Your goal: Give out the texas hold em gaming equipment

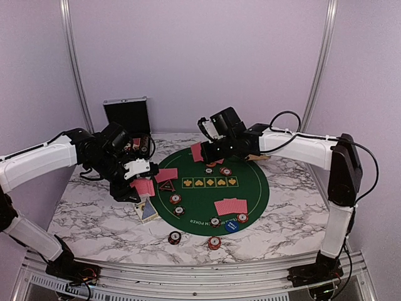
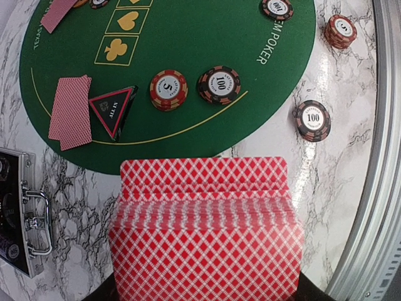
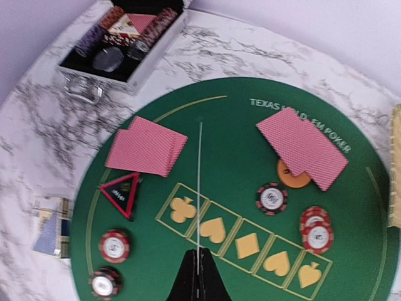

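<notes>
right gripper (image 3: 199, 266): jaws together, pinching one card (image 3: 200, 188) on edge. It shows only as a thin pale line running straight ahead of the jaws, so I read it as a single card but can't rule out two stuck together

left gripper (image 1: 141, 182): clamped on the deck (image 2: 203, 238), which fans out ahead of its jaws over the marble table (image 2: 276, 163), just off the mat edge

below the right jaws is the row of suit squares (image 3: 247, 244) on the green mat (image 3: 238, 150): club square just left of the jaws, heart square just right. A pile of cards (image 3: 147, 147) lies ahead-left, a second pile (image 3: 304, 147) ahead-right

step as I judge it: lay this card flat on the mat. To do it well:
- roll the wrist so the card goes from on-edge to flat before lowering; released on edge it can tip either way
- go low and part the jaws only once the card touches felt
- stay clear of the triangle marker (image 3: 120, 193) left of the jaws and the chip (image 3: 271, 198) ahead-right, both near the row
- open just enough, then lift straight up so the fingers don't drag the card
- left arm: hold the deck level and firm; the fan looks ready to slide forward
</notes>
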Robot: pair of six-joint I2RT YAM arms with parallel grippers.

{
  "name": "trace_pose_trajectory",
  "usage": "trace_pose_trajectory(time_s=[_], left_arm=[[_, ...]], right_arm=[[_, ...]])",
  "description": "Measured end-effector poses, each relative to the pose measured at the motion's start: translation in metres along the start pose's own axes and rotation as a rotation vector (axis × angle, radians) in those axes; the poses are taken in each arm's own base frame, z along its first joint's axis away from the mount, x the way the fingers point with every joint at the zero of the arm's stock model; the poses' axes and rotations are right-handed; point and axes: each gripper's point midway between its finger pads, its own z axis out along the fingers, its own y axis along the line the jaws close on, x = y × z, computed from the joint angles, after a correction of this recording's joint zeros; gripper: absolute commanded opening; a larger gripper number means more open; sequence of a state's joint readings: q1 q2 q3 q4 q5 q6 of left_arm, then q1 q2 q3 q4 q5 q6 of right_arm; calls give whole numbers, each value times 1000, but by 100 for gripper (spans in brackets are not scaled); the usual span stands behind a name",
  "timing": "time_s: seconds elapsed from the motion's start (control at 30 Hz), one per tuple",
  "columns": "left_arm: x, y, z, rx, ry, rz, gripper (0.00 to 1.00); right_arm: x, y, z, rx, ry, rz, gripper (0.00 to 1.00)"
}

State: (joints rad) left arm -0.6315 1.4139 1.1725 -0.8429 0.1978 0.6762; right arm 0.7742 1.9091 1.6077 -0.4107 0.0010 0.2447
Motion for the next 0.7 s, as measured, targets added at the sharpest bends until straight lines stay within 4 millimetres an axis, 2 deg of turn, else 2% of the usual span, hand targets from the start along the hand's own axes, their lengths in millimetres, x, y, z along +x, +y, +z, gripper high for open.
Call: trace_pose_trajectory(time_s=[0.1, 0.3, 0.47, 0.7], left_arm=[[2, 2, -2, -7, -2, -10, 0], [2, 4, -8, -19, -13, -12, 0], [3, 3, -8, -16, -11, -14, 0], [6, 2, -8, -9, -2, -19, 0]], right_arm=[[9, -13, 12, 192, 0, -199, 0], [29, -13, 32, 437, 25, -575, 0], [39, -12, 42, 532, 26, -799, 0], [63, -15, 72, 556, 93, -984, 0]])
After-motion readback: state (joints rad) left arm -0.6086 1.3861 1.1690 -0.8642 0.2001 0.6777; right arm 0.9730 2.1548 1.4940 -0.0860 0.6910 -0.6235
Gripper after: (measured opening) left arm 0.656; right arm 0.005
